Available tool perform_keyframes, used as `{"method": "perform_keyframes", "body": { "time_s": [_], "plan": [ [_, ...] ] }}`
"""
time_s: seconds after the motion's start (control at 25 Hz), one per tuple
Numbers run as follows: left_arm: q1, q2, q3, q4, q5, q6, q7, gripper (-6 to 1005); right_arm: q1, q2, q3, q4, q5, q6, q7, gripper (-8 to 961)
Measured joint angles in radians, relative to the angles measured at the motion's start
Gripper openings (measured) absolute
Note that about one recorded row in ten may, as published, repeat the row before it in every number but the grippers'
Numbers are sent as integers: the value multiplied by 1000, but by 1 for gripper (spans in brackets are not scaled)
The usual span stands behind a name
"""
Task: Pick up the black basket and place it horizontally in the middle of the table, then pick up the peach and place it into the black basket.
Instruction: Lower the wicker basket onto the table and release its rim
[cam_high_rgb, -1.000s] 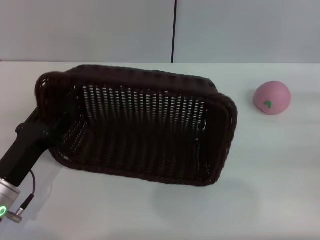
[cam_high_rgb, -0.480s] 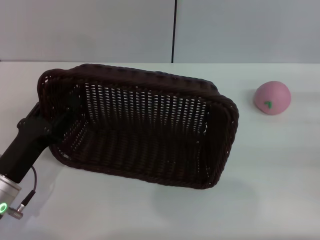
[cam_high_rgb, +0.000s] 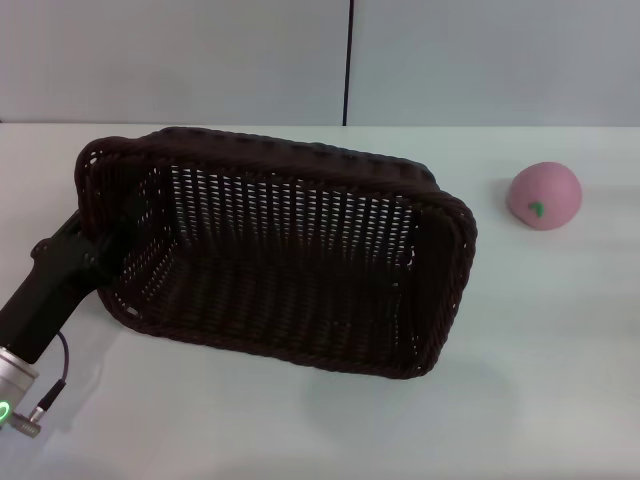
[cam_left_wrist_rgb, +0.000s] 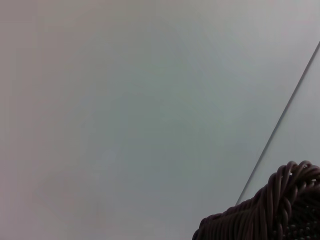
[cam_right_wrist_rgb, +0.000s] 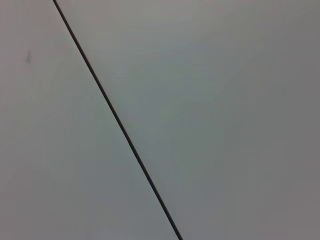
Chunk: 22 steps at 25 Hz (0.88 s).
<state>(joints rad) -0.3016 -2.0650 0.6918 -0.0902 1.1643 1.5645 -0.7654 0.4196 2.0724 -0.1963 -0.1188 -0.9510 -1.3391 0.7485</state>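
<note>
Left gripper (cam_high_rgb: 105, 250) at the left end of the black basket (cam_high_rgb: 280, 260), arm reaching in from the near left corner. Its black body meets the basket's left short wall; the claw seems open around that wall, starting to close, though the fingers are mostly lost against the dark weave. Left wrist view catches only a bit of braided rim (cam_left_wrist_rgb: 270, 210) against a pale wall.

Basket sits left of centre on the table (cam_high_rgb: 520, 400), long side running left to right, tipped so its opening faces the near side; lattice sides and floor visible inside.

Peach (cam_high_rgb: 544, 196) on the table at far right, well apart from the basket, green leaf mark facing near.

Right gripper not seen.
</note>
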Motion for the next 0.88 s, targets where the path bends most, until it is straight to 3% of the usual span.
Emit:
{"method": "perform_keyframes", "body": {
  "time_s": [0.2, 0.24, 0.64, 0.88],
  "plan": [
    [1, -2, 2, 10, 0, 6, 20, 443, 2, 0, 0, 2, 0, 0, 0, 743],
    [-2, -1, 11, 11, 1, 16, 20, 221, 1, 0, 0, 2, 0, 1, 0, 743],
    [-11, -1, -3, 6, -8, 17, -81, 202, 2, 0, 0, 1, 0, 14, 0, 743],
    [-33, -2, -31, 4, -7, -66, -184, 201, 4, 0, -4, -1, 0, 34, 0, 743]
  ]
}}
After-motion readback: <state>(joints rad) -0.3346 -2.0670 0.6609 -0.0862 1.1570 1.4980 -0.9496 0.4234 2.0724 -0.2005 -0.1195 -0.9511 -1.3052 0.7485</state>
